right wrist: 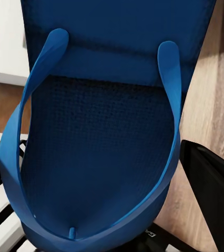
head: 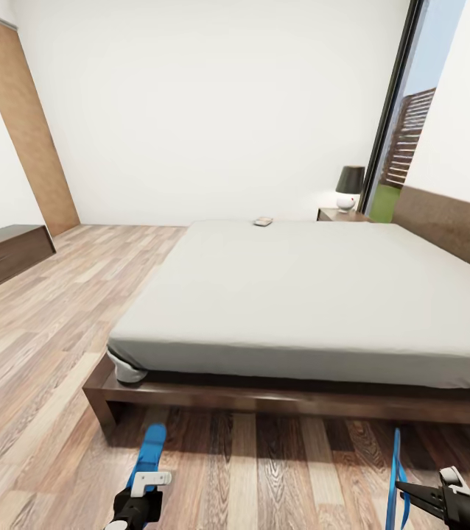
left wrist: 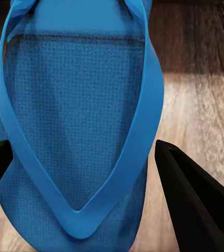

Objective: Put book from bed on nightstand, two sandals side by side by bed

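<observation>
Both grippers are carrying a sandal at the side of the bed point(head: 264, 397). The left gripper point(left wrist: 80, 173) is straddling its sandal point(left wrist: 75, 121), fingers either side of the sole; I'm judging it gripped. The right gripper point(head: 412, 492) is holding the other sandal point(head: 394, 478) on edge. Neither is laid down yet. The book point(head: 264, 221) is lying on the far mattress edge, near the nightstand point(head: 338, 215) — that move is left.
</observation>
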Tool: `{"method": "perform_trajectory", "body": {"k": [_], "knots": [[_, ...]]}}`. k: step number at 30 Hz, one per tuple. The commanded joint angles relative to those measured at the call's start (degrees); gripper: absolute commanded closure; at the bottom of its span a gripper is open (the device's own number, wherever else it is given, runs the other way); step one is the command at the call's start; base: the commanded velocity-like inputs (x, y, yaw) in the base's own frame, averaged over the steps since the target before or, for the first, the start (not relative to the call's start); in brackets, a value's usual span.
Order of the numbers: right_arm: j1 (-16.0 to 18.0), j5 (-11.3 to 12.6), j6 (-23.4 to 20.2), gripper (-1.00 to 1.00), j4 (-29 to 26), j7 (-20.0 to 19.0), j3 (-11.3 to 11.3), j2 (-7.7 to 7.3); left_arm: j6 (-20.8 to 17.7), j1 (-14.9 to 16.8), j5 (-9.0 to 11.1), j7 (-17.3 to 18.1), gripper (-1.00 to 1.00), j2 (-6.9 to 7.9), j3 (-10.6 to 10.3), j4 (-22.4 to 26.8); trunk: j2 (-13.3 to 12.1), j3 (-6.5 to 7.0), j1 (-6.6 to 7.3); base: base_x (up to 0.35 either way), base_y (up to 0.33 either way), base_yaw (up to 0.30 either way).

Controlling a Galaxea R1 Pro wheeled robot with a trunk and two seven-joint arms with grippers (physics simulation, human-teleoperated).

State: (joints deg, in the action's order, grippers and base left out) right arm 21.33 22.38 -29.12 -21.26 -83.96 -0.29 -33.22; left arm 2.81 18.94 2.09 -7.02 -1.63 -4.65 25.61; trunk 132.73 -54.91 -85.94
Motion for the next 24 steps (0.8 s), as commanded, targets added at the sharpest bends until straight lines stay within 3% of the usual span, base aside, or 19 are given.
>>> {"method": "perform_trajectory", "body": {"k": [1, 10, 24], "knots": [[0.0, 0.1, -0.6, 1.00, 0.0, -0.1, -0.1, 0.00, 0.2, 0.0, 0.2, -0.5, 1.00, 0.05, -0.5, 0.0, 0.4, -0.23, -0.21, 0.000, 0.000, 0.000], [0.0, 0.1, -0.6, 1.00, 0.0, -0.1, -0.1, 0.00, 0.2, 0.0, 0.2, -0.6, 1.00, 0.05, -0.5, 0.0, 4.0, -1.85, -2.19, 0.000, 0.000, 0.000], [0.0, 0.0, -0.2, 1.00, 0.0, 0.0, -0.1, 0.16, 4.7, -0.1, 0.9, -0.8, 1.00, 0.32, 2.3, 0.4, 4.0, -1.85, -2.18, 0.000, 0.000, 0.000]]}}
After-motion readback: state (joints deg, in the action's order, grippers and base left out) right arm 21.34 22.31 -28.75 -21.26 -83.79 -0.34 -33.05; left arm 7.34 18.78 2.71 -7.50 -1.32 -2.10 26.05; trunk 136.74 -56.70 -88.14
